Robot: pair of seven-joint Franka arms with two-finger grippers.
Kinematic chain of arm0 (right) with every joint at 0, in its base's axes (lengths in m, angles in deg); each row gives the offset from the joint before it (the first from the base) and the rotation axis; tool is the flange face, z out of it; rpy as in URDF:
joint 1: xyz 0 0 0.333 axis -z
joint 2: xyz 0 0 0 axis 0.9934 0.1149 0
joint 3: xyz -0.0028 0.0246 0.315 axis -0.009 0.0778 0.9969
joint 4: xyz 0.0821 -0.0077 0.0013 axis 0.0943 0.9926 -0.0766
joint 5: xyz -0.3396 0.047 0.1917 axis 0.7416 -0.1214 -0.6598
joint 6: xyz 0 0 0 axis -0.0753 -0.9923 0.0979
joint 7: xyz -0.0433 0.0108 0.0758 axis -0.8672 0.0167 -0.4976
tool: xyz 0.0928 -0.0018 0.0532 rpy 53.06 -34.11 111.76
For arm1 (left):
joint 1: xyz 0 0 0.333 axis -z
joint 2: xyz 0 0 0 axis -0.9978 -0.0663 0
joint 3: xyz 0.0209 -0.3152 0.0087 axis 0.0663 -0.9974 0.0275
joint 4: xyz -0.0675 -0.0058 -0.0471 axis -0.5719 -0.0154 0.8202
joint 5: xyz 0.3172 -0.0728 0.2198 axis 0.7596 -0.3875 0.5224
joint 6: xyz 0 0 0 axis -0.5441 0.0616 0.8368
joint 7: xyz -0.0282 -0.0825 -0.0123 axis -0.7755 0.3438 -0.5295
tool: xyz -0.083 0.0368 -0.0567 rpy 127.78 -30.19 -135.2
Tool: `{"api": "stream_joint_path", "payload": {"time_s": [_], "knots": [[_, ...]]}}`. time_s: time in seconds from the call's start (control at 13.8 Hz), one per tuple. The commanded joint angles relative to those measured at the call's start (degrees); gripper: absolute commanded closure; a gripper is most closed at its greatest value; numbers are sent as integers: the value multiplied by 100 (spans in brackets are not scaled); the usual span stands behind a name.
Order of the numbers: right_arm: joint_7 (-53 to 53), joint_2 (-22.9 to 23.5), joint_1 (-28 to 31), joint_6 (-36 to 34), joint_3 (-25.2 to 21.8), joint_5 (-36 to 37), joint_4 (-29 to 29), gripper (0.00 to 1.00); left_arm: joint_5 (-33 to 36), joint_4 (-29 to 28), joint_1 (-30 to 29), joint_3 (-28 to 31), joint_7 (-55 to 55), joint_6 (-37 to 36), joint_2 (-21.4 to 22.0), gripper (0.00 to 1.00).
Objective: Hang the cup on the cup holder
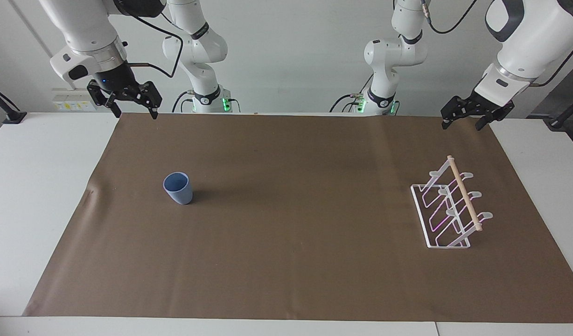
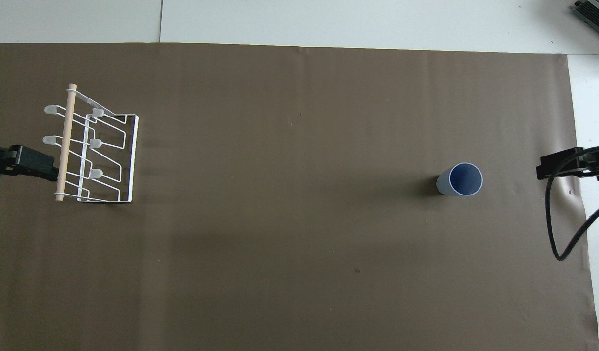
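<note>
Brown mat (image 1: 286,261) | cup (image 1: 178,187) upright | cup holder (image 1: 450,207) apart | left end effector (image 1: 464,124), right end effector (image 1: 134,113): wide open, empty

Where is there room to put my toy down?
The brown mat lies bare between the pale blue-grey cup and the white wire rack. Only the rack's end is crowded, the left gripper hanging near it.

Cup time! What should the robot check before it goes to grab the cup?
1. cup standing upright, mouth up: ok.
2. Nothing lying around the cup on the brown mat: ok.
3. right gripper open and holding nothing, up over the mat's edge near the robots: ok.
4. cup holder upright, prongs free: ok.
5. left gripper raised above the rack's end of the table, open, waiting: ok.
</note>
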Motion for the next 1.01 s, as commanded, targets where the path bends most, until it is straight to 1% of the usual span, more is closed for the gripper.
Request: {"api": "stream_joint_path", "payload": {"time_s": [0.0, 0.94], "knots": [[-72, -85, 43, 28, 48, -31, 70, 0, 111, -171, 3, 1, -43, 8, 154, 0], [-20, -102, 86, 55, 57, -22, 149, 0, 111, -171, 3, 1, -43, 8, 154, 0]]}}
